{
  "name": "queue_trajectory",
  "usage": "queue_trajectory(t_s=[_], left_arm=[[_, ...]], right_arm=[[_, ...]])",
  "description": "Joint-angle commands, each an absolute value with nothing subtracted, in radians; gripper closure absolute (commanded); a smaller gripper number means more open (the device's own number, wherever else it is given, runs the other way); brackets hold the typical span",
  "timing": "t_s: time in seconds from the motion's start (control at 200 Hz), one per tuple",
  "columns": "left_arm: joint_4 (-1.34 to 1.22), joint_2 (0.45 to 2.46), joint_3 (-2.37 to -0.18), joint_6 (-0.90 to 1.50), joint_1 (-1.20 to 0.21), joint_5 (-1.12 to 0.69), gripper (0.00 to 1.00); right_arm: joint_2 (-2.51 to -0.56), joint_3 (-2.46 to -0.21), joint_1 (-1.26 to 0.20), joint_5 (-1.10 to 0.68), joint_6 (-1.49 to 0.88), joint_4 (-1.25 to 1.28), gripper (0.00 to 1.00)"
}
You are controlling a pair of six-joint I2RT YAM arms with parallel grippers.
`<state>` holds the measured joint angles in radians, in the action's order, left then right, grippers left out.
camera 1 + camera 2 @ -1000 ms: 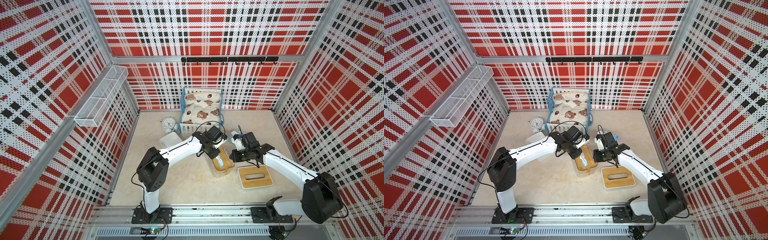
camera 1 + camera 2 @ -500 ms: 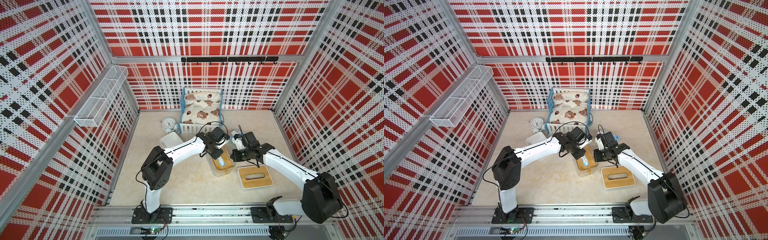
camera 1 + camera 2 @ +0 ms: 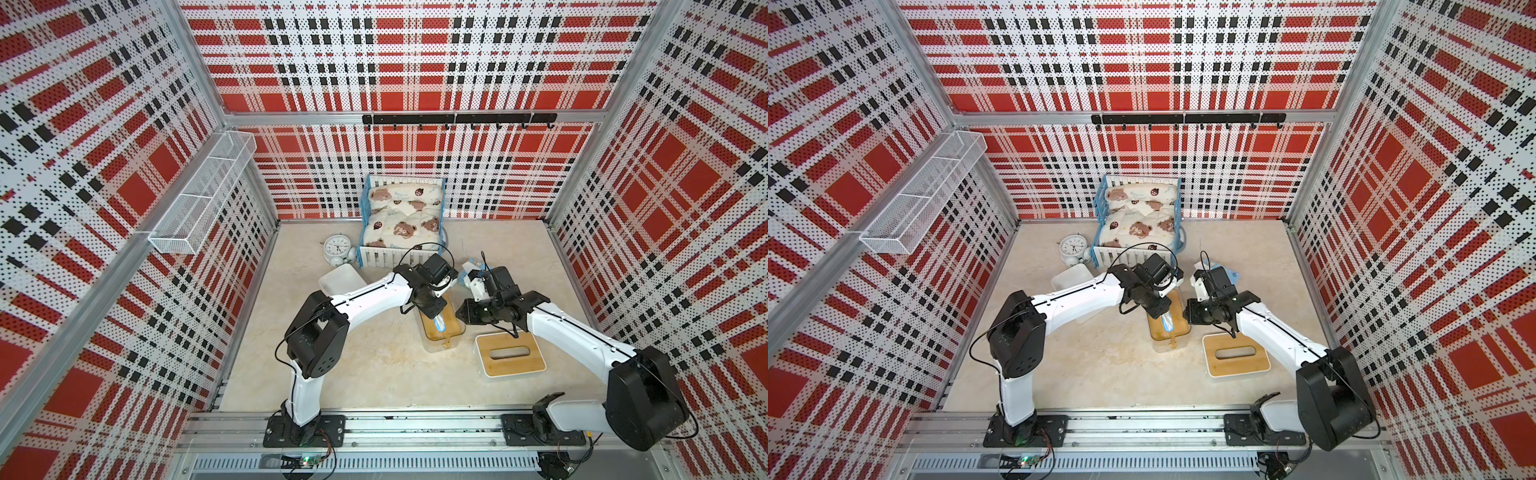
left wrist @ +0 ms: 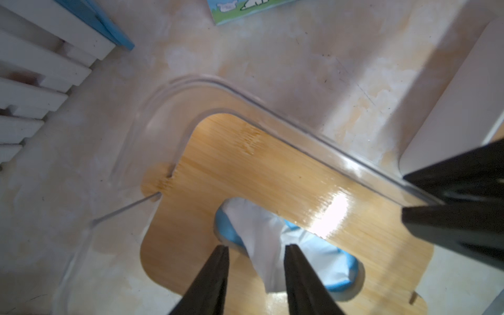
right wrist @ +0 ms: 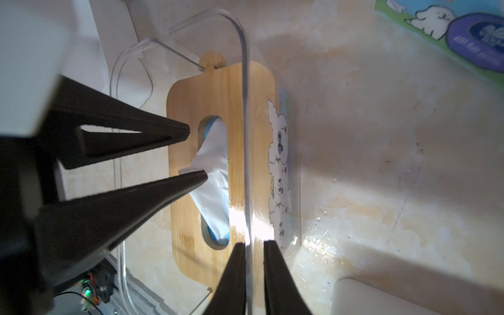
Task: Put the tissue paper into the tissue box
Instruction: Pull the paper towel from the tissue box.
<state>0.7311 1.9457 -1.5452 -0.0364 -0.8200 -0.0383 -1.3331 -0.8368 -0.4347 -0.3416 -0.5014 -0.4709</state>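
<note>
The tissue box (image 3: 453, 326) is a clear plastic tub with a bamboo lid (image 4: 245, 169), standing mid-table. Tissue paper (image 5: 215, 163) in blue wrap sits inside, with a white sheet poking up through the lid's slot (image 4: 259, 231). My left gripper (image 4: 256, 246) hovers open just above the slot, its fingers on either side of the sheet. My right gripper (image 5: 254, 243) is open a little, straddling the box's clear side wall. Another tissue paper pack (image 3: 471, 266) lies behind the right gripper.
A second box with a white body and slotted bamboo lid (image 3: 509, 353) sits under my right arm. A white container (image 3: 340, 278), an alarm clock (image 3: 337, 248) and a doll bed (image 3: 401, 224) stand at the back. A wire basket (image 3: 203, 199) hangs on the left wall.
My left jaws have spread apart over the slot and the left arm has shifted slightly. My right jaws have eased apart on the box wall. The box has shifted slightly to the left.
</note>
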Motion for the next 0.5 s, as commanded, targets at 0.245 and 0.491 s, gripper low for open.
queue_trajectory(t_s=[0.245, 0.491], left_arm=[[0.643, 1.803, -1.452, 0.095, -0.764, -0.001, 0.53], [0.637, 1.641, -1.294, 0.215, -0.746, 0.069, 0.50]], right_arm=[[-1.306, -0.766, -0.514, -0.509, -0.651, -0.258, 0.67], [-1.361, -0.731, -0.632, -0.558, -0.772, -0.019, 0.63]])
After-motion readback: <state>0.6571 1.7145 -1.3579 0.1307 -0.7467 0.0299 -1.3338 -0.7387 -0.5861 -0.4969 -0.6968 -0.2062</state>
